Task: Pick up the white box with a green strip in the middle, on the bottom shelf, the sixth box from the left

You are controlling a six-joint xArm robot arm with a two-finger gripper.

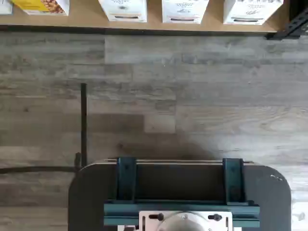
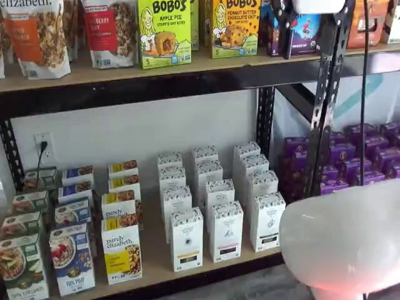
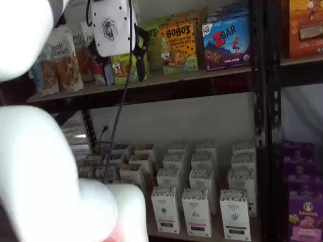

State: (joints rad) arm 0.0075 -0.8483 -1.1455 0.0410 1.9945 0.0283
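The white box (image 2: 267,222) stands at the right end of the front row of tall white cartons on the bottom shelf (image 2: 156,265); it also shows as the white box (image 3: 234,214) and, in the wrist view, as the white box (image 1: 252,10) at the board's edge. Two like cartons stand to its left, and more stand in rows behind it. My gripper (image 3: 122,75) hangs high up in front of the upper shelf, far above the white box. Its two black fingers (image 3: 140,53) stand apart with a plain gap and hold nothing.
White blurred arm links (image 2: 344,244) fill the near foreground in both shelf views. A black rack post (image 2: 328,94) rises just right of the white cartons, with purple boxes (image 2: 369,156) beyond it. Bobo's boxes (image 2: 164,31) line the upper shelf. The wrist view shows grey plank floor (image 1: 154,96) and a dark mount (image 1: 180,192).
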